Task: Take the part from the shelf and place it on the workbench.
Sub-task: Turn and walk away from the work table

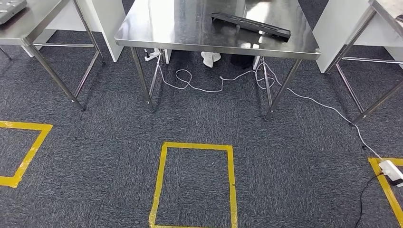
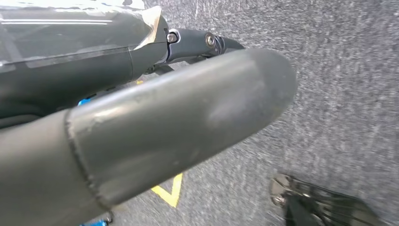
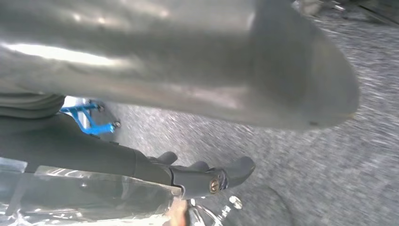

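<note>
The steel workbench (image 1: 190,28) stands far centre, its top bare to the left of the black part (image 1: 252,24) lying far right on it; a white cable (image 1: 209,85) trails between its legs; side tables (image 1: 28,28) flank it.

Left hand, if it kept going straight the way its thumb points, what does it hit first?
Most likely the grey carpet: the left hand hangs with nothing between its thumb tip and the floor in the wrist view. Depth is unclear.
</note>
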Robot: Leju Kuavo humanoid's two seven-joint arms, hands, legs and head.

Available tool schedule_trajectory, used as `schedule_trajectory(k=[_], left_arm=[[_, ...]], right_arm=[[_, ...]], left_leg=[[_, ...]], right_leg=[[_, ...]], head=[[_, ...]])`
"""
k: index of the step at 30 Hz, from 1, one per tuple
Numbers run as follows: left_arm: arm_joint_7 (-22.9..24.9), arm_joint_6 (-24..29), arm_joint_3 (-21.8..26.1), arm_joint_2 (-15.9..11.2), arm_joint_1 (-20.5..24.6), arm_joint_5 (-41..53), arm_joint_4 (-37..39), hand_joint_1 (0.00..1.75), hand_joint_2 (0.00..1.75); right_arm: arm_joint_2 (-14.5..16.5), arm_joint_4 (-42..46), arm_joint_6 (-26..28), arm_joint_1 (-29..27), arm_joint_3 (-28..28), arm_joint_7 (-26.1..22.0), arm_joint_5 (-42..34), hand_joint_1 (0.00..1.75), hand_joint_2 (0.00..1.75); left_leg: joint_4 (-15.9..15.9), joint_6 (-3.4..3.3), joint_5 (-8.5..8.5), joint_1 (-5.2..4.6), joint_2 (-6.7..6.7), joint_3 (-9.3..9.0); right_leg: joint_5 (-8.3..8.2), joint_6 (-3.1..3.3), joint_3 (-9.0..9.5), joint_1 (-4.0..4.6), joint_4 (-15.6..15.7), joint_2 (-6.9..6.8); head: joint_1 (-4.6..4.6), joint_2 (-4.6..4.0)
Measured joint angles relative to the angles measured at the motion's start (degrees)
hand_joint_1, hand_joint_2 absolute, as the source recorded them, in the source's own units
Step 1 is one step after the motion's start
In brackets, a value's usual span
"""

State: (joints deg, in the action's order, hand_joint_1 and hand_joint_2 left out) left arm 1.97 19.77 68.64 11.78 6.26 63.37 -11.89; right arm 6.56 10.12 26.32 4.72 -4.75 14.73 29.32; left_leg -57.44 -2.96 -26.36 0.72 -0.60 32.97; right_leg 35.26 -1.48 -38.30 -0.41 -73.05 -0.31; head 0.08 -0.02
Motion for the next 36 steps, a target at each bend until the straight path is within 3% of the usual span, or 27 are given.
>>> schedule_trajectory(k=[1,2,4,6,7,9,10,11,13,14,15,16,17,19,21,22,23,25,27,29,30,31,32,33,34,35,36], left_arm=[[0.1,-0.11,-0.1,-0.05,0.0,0.21,0.0,0.0,0.0],[0.16,-0.25,-0.18,-0.09,-0.01,0.44,0.0,0.0,0.0],[0.17,-0.55,-0.37,-0.17,-0.02,0.88,0.0,0.0,0.0],[0.17,-0.82,-0.8,-0.26,-0.03,1.44,0.0,0.0,0.0],[0.17,-0.95,-1.03,-0.36,-0.03,1.71,0.0,0.0,0.0],[0.2,-1.09,-1.35,-0.57,-0.11,2.09,0.0,0.0,0.0],[0.25,-1.09,-1.43,-0.69,-0.19,2.17,0.0,0.0,0.0],[0.36,-1.07,-1.5,-0.78,-0.26,2.17,0.0,0.0,0.0],[0.55,-1.02,-1.56,-0.88,-0.34,2.09,0.0,0.0,0.0],[0.62,-1.01,-1.57,-0.89,-0.35,2.05,0.0,0.0,0.0],[0.63,-1.0,-1.57,-0.89,-0.36,2.03,0.0,0.0,0.0],[0.63,-1.0,-1.58,-0.9,-0.35,2.03,0.0,0.0,0.0],[0.64,-1.0,-1.59,-0.91,-0.35,2.03,0.0,0.0,0.0],[0.68,-1.0,-1.62,-0.97,-0.31,2.06,0.0,0.0,0.0],[0.71,-1.0,-1.7,-1.02,-0.19,2.11,0.0,0.0,0.0],[0.72,-0.99,-1.77,-1.02,-0.14,2.11,0.0,0.0,0.0],[0.72,-0.97,-1.84,-1.03,-0.1,2.11,0.0,0.0,0.0],[0.67,-0.73,-1.97,-1.04,-0.07,2.16,0.0,0.0,0.0],[0.56,-0.28,-2.14,-1.03,-0.09,2.45,0.0,0.0,0.0],[0.61,0.11,-2.42,-1.03,-0.12,2.85,0.0,0.0,0.0],[0.68,0.23,-2.53,-1.03,-0.14,2.96,0.0,0.0,0.0],[0.74,0.28,-2.61,-1.02,-0.15,3.0,0.0,0.0,0.0],[0.76,0.28,-2.63,-1.02,-0.17,3.0,0.0,0.0,0.0],[0.77,0.27,-2.63,-1.02,-0.18,2.99,0.0,0.0,0.0],[0.8,0.26,-2.63,-1.01,-0.19,2.98,0.0,0.0,0.0],[0.85,0.25,-2.63,-1.0,-0.2,2.97,0.0,0.0,0.0],[0.94,0.25,-2.63,-0.99,-0.2,2.97,0.0,0.0,0.0]], right_arm=[[-0.03,0.0,0.08,-0.05,0.14,0.03,-0.05,0.0,0.0],[-0.07,0.0,0.19,-0.1,0.24,0.03,-0.09,0.0,0.0],[-0.17,0.01,0.49,-0.12,0.45,-0.11,-0.17,0.0,0.0],[-0.21,0.02,0.93,-0.12,0.66,-0.54,-0.25,0.0,0.0],[-0.17,0.02,1.23,-0.15,0.73,-0.86,-0.27,0.0,0.0],[-0.07,0.01,1.87,-0.28,0.89,-1.42,-0.24,0.0,0.0],[0.01,-0.01,2.1,-0.32,0.96,-1.59,-0.13,0.0,0.0],[0.05,-0.03,2.26,-0.35,1.01,-1.66,0.05,0.0,0.0],[0.11,-0.04,2.39,-0.37,1.03,-1.66,0.48,0.0,0.0],[0.11,-0.04,2.4,-0.38,1.03,-1.62,0.63,0.0,0.0],[0.11,-0.04,2.4,-0.39,1.03,-1.52,0.72,0.0,0.0],[0.11,-0.04,2.39,-0.41,1.04,-1.37,0.75,0.0,0.0],[0.11,-0.04,2.39,-0.43,1.05,-1.15,0.74,0.0,0.0],[0.11,-0.04,2.37,-0.46,1.1,-0.59,0.63,0.0,0.0],[0.11,-0.04,2.35,-0.42,1.23,-0.09,0.52,0.0,0.0],[0.11,-0.04,2.34,-0.41,1.33,0.05,0.49,0.0,0.0],[0.11,-0.04,2.33,-0.41,1.44,0.13,0.47,0.0,0.0],[0.09,-0.07,2.32,-0.48,1.59,0.15,0.46,0.0,0.0],[0.07,-0.09,2.31,-0.55,1.62,0.1,0.49,0.0,0.0],[0.05,-0.09,2.32,-0.56,1.63,-0.04,0.54,0.0,0.0],[0.04,-0.09,2.32,-0.55,1.64,-0.17,0.58,0.0,0.0],[0.04,-0.09,2.32,-0.55,1.64,-0.29,0.64,0.0,0.0],[0.04,-0.09,2.32,-0.55,1.64,-0.44,0.72,0.0,0.0],[0.03,-0.09,2.32,-0.55,1.64,-0.53,0.78,0.0,0.0],[0.03,-0.08,2.33,-0.54,1.64,-0.57,0.85,0.0,0.0],[0.02,-0.07,2.33,-0.52,1.64,-0.61,0.91,0.0,0.0],[0.02,-0.05,2.33,-0.49,1.64,-0.62,0.98,0.0,0.0]], left_leg=[[-0.03,0.09,0.64,-0.02,-0.07,0.85],[-0.04,0.23,1.26,-0.01,-0.12,1.63],[-0.09,0.66,2.4,-0.06,-0.13,2.82],[-0.07,1.32,3.51,-0.2,-0.15,3.37],[-0.01,1.63,4.03,-0.28,-0.18,3.46],[-0.06,2.16,4.62,-0.21,-0.12,3.64],[-0.65,2.43,3.69,-0.09,-0.01,3.98],[-2.14,2.7,1.6,0.04,0.1,4.54],[-8.31,3.2,-4.79,0.23,0.34,6.19],[-12.26,3.37,-7.35,0.28,0.41,6.92],[-15.59,3.51,-8.47,0.35,0.48,7.25],[-17.42,3.61,-8.15,0.43,0.49,6.9],[-17.19,3.67,-6.76,0.54,0.49,5.54],[-11.1,3.75,-3.99,0.81,0.52,0.14],[-3.79,3.6,-3.98,0.79,0.72,-4.87],[-1.86,3.47,-4.49,0.66,0.82,-5.91],[-1.03,3.28,-4.75,0.49,0.86,-6.0],[-0.55,2.23,-4.12,0.59,0.67,-4.81],[-0.17,0.81,-2.87,0.71,0.42,-3.09],[-0.16,0.27,-1.5,0.53,0.29,-1.2],[-0.17,0.3,-0.79,0.47,0.22,-0.2],[-0.22,0.36,0.06,0.43,0.09,0.85],[-0.27,0.49,0.83,0.42,-0.05,1.85],[-0.31,0.69,1.54,0.43,-0.15,2.62],[-0.36,0.95,2.24,0.41,-0.21,3.27],[-0.46,1.25,2.84,0.31,-0.2,3.7],[-0.57,1.57,3.43,0.16,-0.18,3.92]], right_leg=[[-0.32,-0.54,0.71,-0.06,-0.85,0.01],[-1.52,-1.18,2.44,-0.12,0.37,0.01],[-3.72,-1.85,8.35,-0.29,8.1,0.02],[-3.66,-1.38,13.31,0.01,16.14,0.16],[-3.26,-1.04,14.2,0.22,17.99,0.23],[-3.69,-0.31,13.68,0.0,18.39,0.22],[-4.13,0.26,13.25,-0.27,18.31,0.13],[-4.72,1.02,12.66,-0.5,18.28,0.0],[-6.06,2.23,11.34,-0.46,18.21,-0.23],[-6.72,2.5,10.62,-0.33,18.13,-0.3],[-7.36,2.51,9.87,-0.24,18.0,-0.35],[-7.92,2.4,9.1,-0.19,17.79,-0.37],[-8.38,2.24,8.18,-0.19,17.44,-0.4],[-8.96,1.87,6.5,-0.24,16.36,-0.4],[-9.38,1.29,5.27,-0.03,15.16,-0.39],[-9.7,0.85,4.84,0.07,14.81,-0.4],[-10.15,0.38,4.45,0.14,14.63,-0.41],[-10.16,-0.34,3.53,0.26,14.07,-0.35],[-6.8,0.03,2.11,0.34,11.15,-0.14],[-1.74,0.66,0.38,0.14,4.7,0.01],[-0.59,0.47,-0.25,0.03,1.2,0.04],[-0.84,-0.11,-0.37,-0.09,-1.66,0.05],[-2.4,-0.93,0.19,-0.21,-2.95,0.05],[-4.34,-1.66,1.7,-0.3,-2.19,0.05],[-5.59,-2.03,4.29,-0.4,0.63,0.06],[-5.62,-1.91,8.01,-0.35,5.38,0.07],[-4.53,-1.48,11.53,-0.25,10.76,0.14]], head=[[0.01,0.0],[0.01,0.0],[0.02,0.0],[-0.08,0.0],[-0.15,0.0],[-0.33,0.0],[-0.44,0.0],[-0.55,0.0],[-0.72,0.0],[-0.72,0.0],[-0.72,0.0],[-0.7,0.0],[-0.71,0.0],[-0.75,0.0],[-0.72,0.0],[-0.7,0.0],[-0.68,0.0],[-0.61,0.0],[-0.24,0.0],[0.09,0.01],[0.15,0.01],[0.16,0.01],[0.18,0.0],[0.16,0.0],[0.18,0.0],[0.22,0.0],[0.2,0.0]])
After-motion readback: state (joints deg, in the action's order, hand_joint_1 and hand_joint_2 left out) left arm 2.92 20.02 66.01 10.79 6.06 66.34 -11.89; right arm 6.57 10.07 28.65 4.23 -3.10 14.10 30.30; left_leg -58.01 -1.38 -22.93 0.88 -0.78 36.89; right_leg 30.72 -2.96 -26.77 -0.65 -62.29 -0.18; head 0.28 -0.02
